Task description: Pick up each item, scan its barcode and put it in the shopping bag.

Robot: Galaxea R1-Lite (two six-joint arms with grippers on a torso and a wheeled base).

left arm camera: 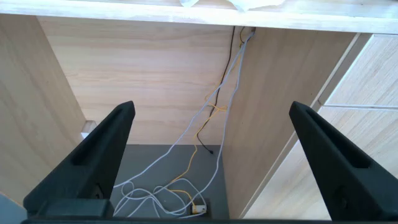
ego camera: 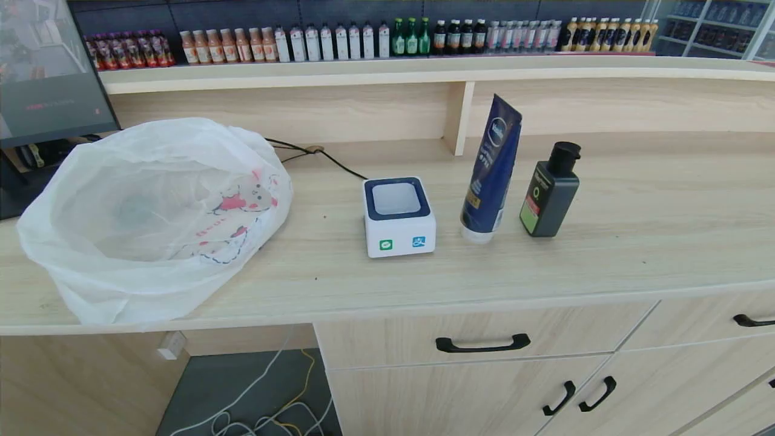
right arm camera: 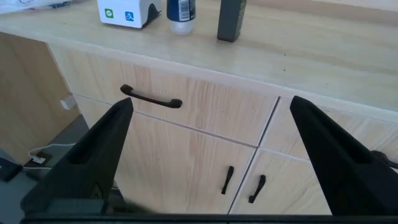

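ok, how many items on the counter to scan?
2. A blue tube standing cap-down just right of the scanner, and a dark pump bottle right of the tube. The shopping bag on the left may hide more in its folds.

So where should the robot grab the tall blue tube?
Probably the blue tube around its lower half, just above the white cap: it looks rounder there, while the top is pinched flat. It stands upright on the cap, so come level from the front with the open right tool. Mind the dark bottle close on its right.
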